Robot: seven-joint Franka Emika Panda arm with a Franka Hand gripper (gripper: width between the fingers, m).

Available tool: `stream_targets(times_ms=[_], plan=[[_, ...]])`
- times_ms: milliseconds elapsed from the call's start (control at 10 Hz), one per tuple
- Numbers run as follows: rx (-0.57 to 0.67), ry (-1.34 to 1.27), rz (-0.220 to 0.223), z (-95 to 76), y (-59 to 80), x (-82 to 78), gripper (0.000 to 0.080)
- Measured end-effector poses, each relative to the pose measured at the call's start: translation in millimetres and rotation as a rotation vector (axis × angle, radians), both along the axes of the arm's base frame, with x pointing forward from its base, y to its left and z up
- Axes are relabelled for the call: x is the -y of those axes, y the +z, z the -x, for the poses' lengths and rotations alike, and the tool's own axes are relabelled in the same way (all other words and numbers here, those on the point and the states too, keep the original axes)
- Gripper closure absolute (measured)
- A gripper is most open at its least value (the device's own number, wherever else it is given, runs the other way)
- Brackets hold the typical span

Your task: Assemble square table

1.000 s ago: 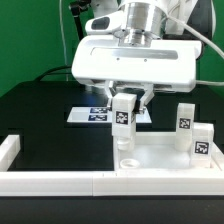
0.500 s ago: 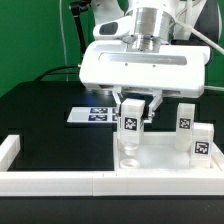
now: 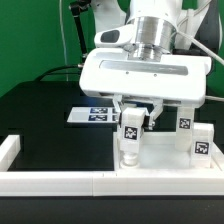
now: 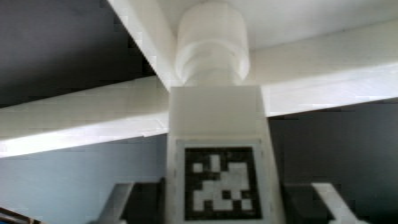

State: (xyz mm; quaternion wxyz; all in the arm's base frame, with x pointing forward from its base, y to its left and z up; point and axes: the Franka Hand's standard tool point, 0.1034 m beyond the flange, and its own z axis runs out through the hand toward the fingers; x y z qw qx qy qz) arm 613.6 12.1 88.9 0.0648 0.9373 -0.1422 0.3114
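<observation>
While the leg hangs over the slab, keep it dead upright!
Slab (image 3: 160,158) lies against the border rail (image 3: 60,182); two legs (image 3: 190,130) stand on its right side, so room there is tight. Gripper (image 3: 133,121) is clamped on the leg (image 3: 130,132), tip at the slab's surface.

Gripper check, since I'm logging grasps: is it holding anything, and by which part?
Yes. The gripper holds a white leg upright by its upper, tagged end; the lower end is down at the tabletop.
</observation>
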Motion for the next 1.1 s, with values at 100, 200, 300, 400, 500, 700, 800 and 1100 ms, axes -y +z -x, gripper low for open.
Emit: stream_targets(times_ms=[100,200,300,400,500,700,800,1100], plan=[[-0.001,0.002,0.003,-1.0,-2.2,-0.4,0.0509],[-0.001,0.004,0.006,-1.0,-4.2,-0.5,0.0509],[0.012,0.008,0.014,-1.1,-5.4,-1.2,0.0509],[0.007,0.011,0.019,0.7,-10.3,-1.1,0.0509],[0.003,0.011,0.021,1.3,-11.5,0.0,0.0509],[0.001,0.014,0.023,1.5,-11.8,0.0,0.0432],[0.000,0.016,0.024,1.5,-11.8,0.0,0.0296],[-0.001,0.019,0.026,1.6,-11.9,0.0,0.0160]])
